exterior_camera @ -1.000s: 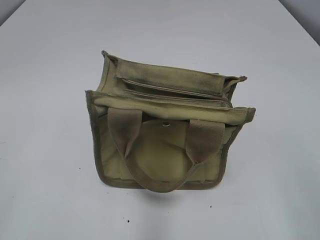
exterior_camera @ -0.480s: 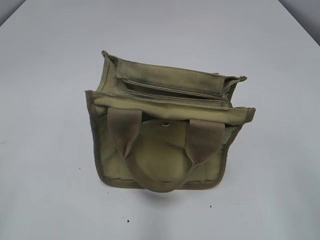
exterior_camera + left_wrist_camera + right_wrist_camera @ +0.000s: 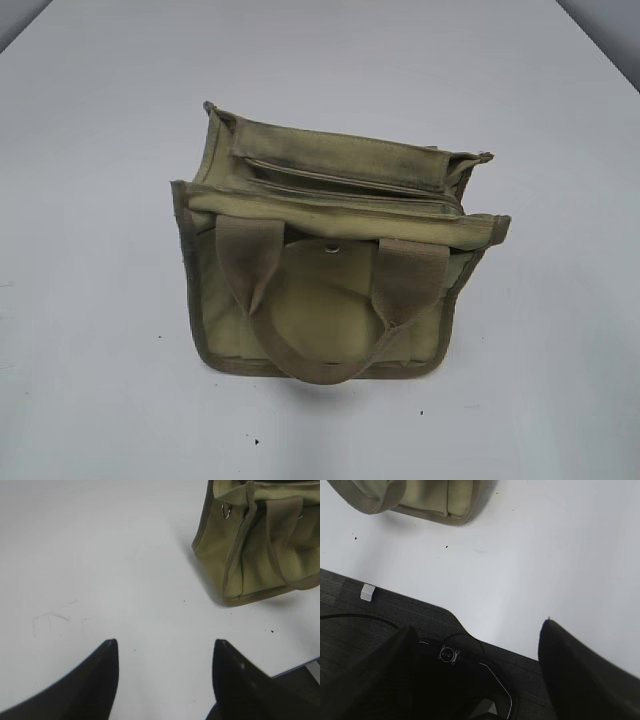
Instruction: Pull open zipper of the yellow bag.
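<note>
The yellow bag [image 3: 330, 250] stands upright mid-table with a looped webbing handle hanging down the near side. The zipper [image 3: 340, 181] runs as a thin line along the bag's top; I cannot make out its pull tab. Neither gripper shows in the exterior view. My left gripper [image 3: 165, 642] is open over bare table, with the yellow bag [image 3: 260, 545] well ahead to its right. My right gripper [image 3: 477, 625] is open above the table's front edge, and a lower corner of the yellow bag [image 3: 420, 497] sits far off at the top left. Nothing is between either pair of fingers.
A silver snap [image 3: 333, 250] sits on the bag's near face. The white table [image 3: 100, 300] spreads on all sides of the bag. Its front edge [image 3: 445, 611] borders a dark carpeted floor with a black cable [image 3: 360, 616] and a small white block [image 3: 368, 592].
</note>
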{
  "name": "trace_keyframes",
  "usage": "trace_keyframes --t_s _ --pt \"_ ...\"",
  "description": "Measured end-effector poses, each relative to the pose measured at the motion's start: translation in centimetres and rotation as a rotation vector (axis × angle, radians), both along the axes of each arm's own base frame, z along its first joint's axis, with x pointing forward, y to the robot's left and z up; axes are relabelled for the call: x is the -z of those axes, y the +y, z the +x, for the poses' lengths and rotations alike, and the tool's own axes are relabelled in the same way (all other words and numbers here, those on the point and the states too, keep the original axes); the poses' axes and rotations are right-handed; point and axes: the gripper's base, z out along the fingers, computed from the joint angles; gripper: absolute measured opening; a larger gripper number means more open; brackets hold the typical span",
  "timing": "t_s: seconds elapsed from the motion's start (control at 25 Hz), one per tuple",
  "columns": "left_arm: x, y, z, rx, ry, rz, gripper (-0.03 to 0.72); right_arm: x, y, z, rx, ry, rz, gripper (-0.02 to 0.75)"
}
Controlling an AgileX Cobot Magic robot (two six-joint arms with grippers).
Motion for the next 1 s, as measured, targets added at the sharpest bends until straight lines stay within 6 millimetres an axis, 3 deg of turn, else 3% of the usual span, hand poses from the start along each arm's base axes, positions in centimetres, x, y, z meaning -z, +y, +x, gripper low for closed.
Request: trace_keyframes --t_s 0.16,0.4,0.56,1.0 --pt "0.0 0.0 0.0 -0.079 0.000 0.000 0.445 -0.3 -0.5 -0.6 0.092 -0.062 0.012 0.576" --pt "0.0 -0.1 -0.2 -0.262 -0.008 -0.002 0.438 -0.8 -1.0 -3.4 0.179 -0.268 0.038 0.576" --pt "0.0 -0.1 -0.5 -0.283 -0.033 -0.006 0.438 -0.8 -1.0 -5.0 0.178 -0.368 0.053 0.576" --pt "0.0 0.0 -0.5 -0.268 -0.032 -0.006 0.436 -0.8 -1.0 -5.1 0.180 -0.373 0.056 0.576"
